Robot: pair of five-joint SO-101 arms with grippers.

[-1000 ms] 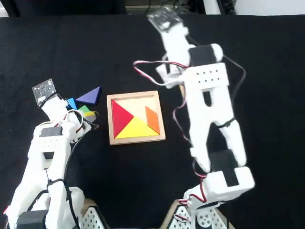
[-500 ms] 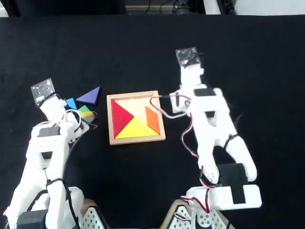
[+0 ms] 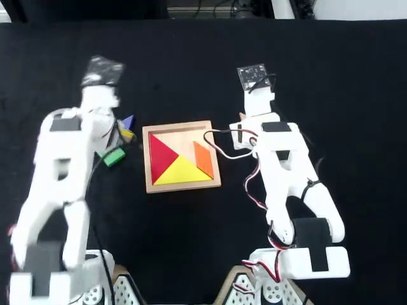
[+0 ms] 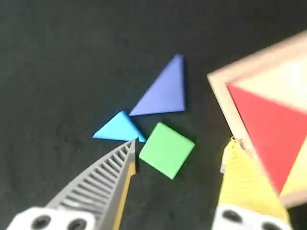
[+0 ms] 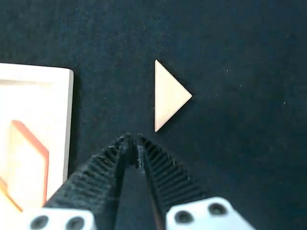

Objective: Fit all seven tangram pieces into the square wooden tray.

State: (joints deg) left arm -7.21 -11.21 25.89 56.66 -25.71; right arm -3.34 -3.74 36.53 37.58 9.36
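Wide apart and holding nothing, the left fingers [image 4: 115, 182], one grey and one yellow, hang over the loose pieces on the black bench [image 3: 356, 95], left of the tray [image 3: 178, 124]. Between them lies the green square [image 4: 166, 149]. The grey tip sits just beside the light blue triangle [image 4: 117, 129], and the purple triangle [image 4: 163, 93] lies farther out, its corner close to both. The yellow finger overlaps the tray's left rim in the wrist view. Inside the tray, the red triangle [image 3: 159, 157] fills the left side, the yellow triangle [image 3: 182, 171] the near side, and the orange parallelogram [image 3: 203, 159] stands against the right wall. Right of the tray, the right fingers [image 5: 163, 177] are pressed together with nothing between them, their tips just short of a pale triangle [image 5: 168, 96] lying flat on the bench near the tray's far right corner.
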